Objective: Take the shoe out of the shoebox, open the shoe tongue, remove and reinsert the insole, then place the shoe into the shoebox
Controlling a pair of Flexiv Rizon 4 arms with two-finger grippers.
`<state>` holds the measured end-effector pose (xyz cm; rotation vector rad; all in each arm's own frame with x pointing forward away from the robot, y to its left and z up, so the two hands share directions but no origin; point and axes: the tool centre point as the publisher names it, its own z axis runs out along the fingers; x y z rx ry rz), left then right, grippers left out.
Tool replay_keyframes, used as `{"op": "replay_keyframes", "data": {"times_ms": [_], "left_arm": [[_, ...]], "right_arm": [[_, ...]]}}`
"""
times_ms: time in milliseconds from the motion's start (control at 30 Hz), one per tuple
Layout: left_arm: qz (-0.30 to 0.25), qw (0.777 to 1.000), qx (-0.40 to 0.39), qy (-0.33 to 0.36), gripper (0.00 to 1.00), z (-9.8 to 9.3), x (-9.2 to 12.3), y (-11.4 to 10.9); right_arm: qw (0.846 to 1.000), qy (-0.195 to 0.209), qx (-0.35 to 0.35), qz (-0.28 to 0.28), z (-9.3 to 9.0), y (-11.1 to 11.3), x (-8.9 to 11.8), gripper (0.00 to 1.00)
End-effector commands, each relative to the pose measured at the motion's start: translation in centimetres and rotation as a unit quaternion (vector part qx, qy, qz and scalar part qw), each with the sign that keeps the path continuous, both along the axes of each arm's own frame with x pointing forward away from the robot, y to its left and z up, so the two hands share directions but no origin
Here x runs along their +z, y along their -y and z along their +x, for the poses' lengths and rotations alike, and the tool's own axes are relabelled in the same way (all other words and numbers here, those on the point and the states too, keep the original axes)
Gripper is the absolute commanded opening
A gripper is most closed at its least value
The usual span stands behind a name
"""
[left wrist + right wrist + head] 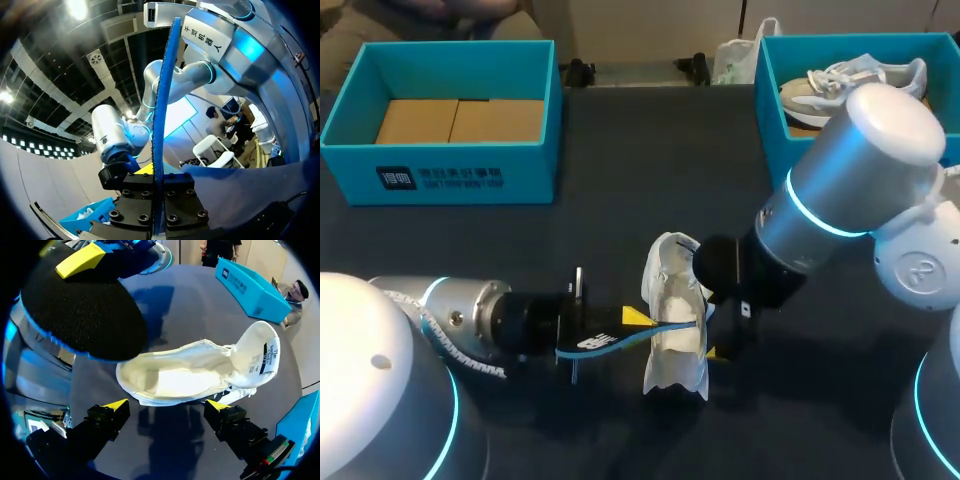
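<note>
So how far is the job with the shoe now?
Done: the shoe lies on the table, tongue pulled open, nothing inside. In hand: the left gripper holds the insole close to it; the right gripper is open. Left: reinsert the insole, then box the shoe.

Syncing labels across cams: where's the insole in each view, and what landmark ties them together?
Head view: the insole is held near the table's front middle, reaching over the shoe from its left side.
Left wrist view: the insole is edge-on, a blue strip rising from between the gripper's fingers.
Right wrist view: the insole shows its black top and blue rim, beside the shoe.
Shared landmark: the left gripper, clamped on the insole in all three.
</note>
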<state>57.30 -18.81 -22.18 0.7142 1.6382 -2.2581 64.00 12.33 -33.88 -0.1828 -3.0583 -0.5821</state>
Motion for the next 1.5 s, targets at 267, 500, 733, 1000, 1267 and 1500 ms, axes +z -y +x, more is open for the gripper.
{"op": "replay_keyframes", "data": {"times_ms": [267,500,733,1000,1267,1500], "left_arm": [[0.002,1.0,-0.004,-0.008,0.0,0.6,-1.6,0.7],[0.002,1.0,0.0,-0.011,0.0,1.1,-2.2,0.8],[0.007,1.0,-0.016,-0.017,0.0,1.0,-2.5,1.2],[0.017,1.0,-0.018,-0.016,0.0,1.5,-3.4,1.8],[0.021,0.999,-0.018,-0.019,0.0,2.1,-4.1,2.2],[0.022,0.999,-0.021,-0.02,0.0,2.5,-4.6,2.6]], "right_arm": [[1.0,0.002,0.002,-0.006,-0.1,0.0,-0.8,1.0],[1.0,0.0,0.002,-0.005,-0.1,0.3,-1.3,1.0],[1.0,0.003,-0.001,-0.001,-0.1,0.7,-1.6,1.0],[1.0,0.004,-0.001,0.0,-0.2,0.7,-1.6,1.0],[1.0,0.004,-0.001,0.0,-0.2,0.7,-1.6,1.0],[1.0,0.004,-0.001,0.0,-0.2,0.7,-1.6,1.0]]}}
